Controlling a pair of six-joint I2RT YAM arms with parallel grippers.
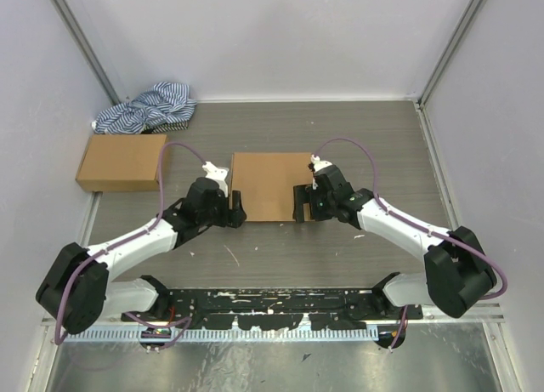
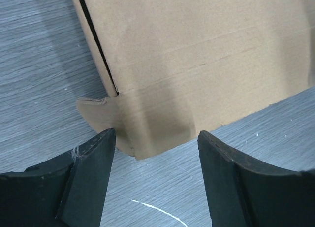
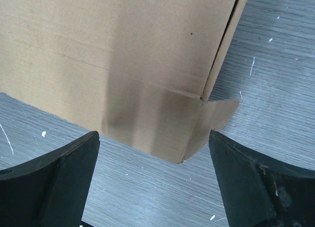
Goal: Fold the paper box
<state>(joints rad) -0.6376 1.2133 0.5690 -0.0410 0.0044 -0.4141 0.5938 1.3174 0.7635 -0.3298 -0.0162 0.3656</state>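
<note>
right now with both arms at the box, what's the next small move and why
Probably ease both forward a little. The left end effector and right end effector stand wide open. Each only frames a near corner of the paper box and grips nothing, so the corners look too shallow to pinch yet.

You had one grey wood-grain table (image 1: 280, 256) with two cardboard items on it: one flat, plain brown corrugated paper box (image 1: 268, 186) and one closed oblong brown carton (image 1: 121, 162). There was one crumpled blue-and-white striped cloth (image 1: 149, 110). You had two white-and-black robot arms, the left arm (image 1: 136, 243) and the right arm (image 1: 399, 226), each carrying one gripper, so two in all: the left gripper (image 1: 236, 212) and the right gripper (image 1: 302, 203). Each wrist view showed you two black fingers (image 2: 88, 178) (image 3: 54, 178), four altogether. You could count two purple cables, the left cable (image 1: 174, 150) and the right cable (image 1: 348, 142).
</note>
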